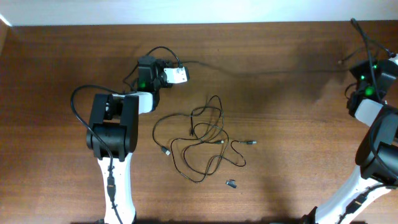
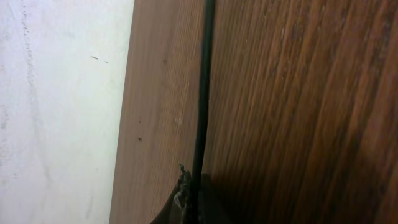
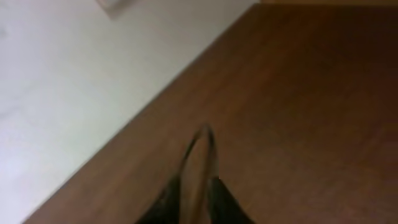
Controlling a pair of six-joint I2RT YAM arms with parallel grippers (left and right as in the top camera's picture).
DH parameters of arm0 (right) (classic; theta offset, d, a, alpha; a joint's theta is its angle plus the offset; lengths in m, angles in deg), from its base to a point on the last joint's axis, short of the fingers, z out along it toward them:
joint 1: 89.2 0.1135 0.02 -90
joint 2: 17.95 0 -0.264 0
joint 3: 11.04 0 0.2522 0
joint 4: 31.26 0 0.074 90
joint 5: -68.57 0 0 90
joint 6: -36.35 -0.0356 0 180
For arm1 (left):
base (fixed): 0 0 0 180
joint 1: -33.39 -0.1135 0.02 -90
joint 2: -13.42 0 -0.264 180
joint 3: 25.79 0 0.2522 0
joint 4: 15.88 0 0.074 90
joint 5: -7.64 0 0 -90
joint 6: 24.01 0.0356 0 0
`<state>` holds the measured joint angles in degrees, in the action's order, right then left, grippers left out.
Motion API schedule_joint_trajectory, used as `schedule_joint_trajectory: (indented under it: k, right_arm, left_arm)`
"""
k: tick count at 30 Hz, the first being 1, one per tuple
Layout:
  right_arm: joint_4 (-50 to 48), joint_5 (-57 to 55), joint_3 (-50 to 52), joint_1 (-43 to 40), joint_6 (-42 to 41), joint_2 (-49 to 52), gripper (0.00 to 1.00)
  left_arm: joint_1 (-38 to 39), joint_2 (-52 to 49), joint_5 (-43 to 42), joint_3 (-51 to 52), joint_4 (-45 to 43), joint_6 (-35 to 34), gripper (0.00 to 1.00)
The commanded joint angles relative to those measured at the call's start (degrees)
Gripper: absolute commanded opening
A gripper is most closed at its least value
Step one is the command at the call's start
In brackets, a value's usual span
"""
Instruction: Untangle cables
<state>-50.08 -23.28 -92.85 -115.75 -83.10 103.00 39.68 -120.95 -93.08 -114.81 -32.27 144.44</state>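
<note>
Dark brown wood-grain tabletop (image 1: 292, 124), with a white wall strip along its far edge. I am viewing through all three cameras.

Cables: the thin black flexible cables with small metal-tipped plugs (image 1: 205, 140) lie in a loose tangle at mid-table, between the two arms and touching neither. Several loops overlap and cross near the middle of the pile. One plug end (image 1: 166, 151) points out to the left side and another (image 1: 250, 142) to the right side. A tiny dark stubby piece (image 1: 231, 183) lies just beside the tangle on its near side, apart from the strands.

Left arm: the left claw (image 2: 189, 198) sits toward the far left of the table. Its jaws are fully closed on one thin black stretched cord (image 2: 202, 93). On the left wrist camera, that cord runs straight away from the fingertips, parallel to the table's edge. On the overhead camera I make it out as a faint line heading toward the right arm.

Right arm: it is parked at the far right edge, and the overhead view barely shows its tip. On the right wrist camera, the right claw (image 3: 196, 196) shows two dark fingers a sliver apart. A thin cord loop (image 3: 204, 140) arches up from between them. The picture is blurred, so I cannot tell whether the loop is pinched or merely resting there.
</note>
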Motion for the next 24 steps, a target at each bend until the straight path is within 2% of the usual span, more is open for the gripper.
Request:
schedule_joint_trajectory:
  k: [1, 2, 3, 5, 7, 8, 9, 10, 11, 16, 19, 21, 24]
  right_arm:
    - [2.0, -0.8, -0.4, -0.2, 0.5, 0.4, 0.20]
    - [2.5, -0.8, -0.4, -0.2, 0.5, 0.4, 0.30]
    - [2.8, -0.8, -0.4, -0.2, 0.5, 0.4, 0.34]
    - [3.1, -0.8, -0.4, -0.2, 0.5, 0.4, 0.36]
    - [3.2, -0.8, -0.4, -0.2, 0.5, 0.4, 0.40]
    - [3.2, -0.8, -0.4, -0.2, 0.5, 0.4, 0.42]
    - [3.2, -0.8, -0.4, -0.2, 0.5, 0.4, 0.43]
    - [3.2, -0.7, -0.4, -0.2, 0.5, 0.4, 0.45]
    - [3.2, -0.7, -0.4, -0.2, 0.5, 0.4, 0.46]
    - [2.8, -0.1, -0.4, -0.2, 0.5, 0.4, 0.61]
    - [2.8, 0.2, -0.4, -0.2, 0.5, -0.7, 0.72]
    - [3.3, 0.2, -0.4, -0.2, 0.5, -1.9, 0.77]
    - [5.7, 0.1, -0.4, -0.8, 0.5, -5.0, 0.82]
  left_arm:
    - [-0.7, -0.9, -0.5, 0.5, 2.2, 0.5, 0.00]
    - [-0.7, -0.9, -0.5, 0.5, 2.6, 0.5, 0.00]
    - [-0.7, -0.9, -0.5, 0.5, 2.9, 0.5, 0.00]
    - [-0.7, -0.9, -0.5, 0.5, 3.3, 0.5, 0.01]
    - [-0.7, -0.9, -0.5, 0.5, 3.3, 0.5, 0.23]
    - [-0.7, -0.9, -0.5, 0.5, 3.3, 0.5, 0.28]
    - [-0.7, -0.9, -0.5, 0.5, 3.3, 0.5, 0.52]
    - [-0.7, -0.9, -0.5, 0.5, 3.3, 0.5, 0.99]
    - [-0.7, -0.9, -0.4, 0.5, 3.3, 0.5, 0.99]
    - [-0.7, -0.9, -0.4, 0.5, 2.7, -0.9, 0.99]
    - [-0.7, -0.6, -0.1, 0.5, -3.6, -12.0, 0.99]
    - [-0.7, 0.4, -0.7, 0.5, -5.4, -15.6, 0.99]
    - [-0.7, 4.5, -0.7, 0.5, -1.1, -29.4, 0.99]
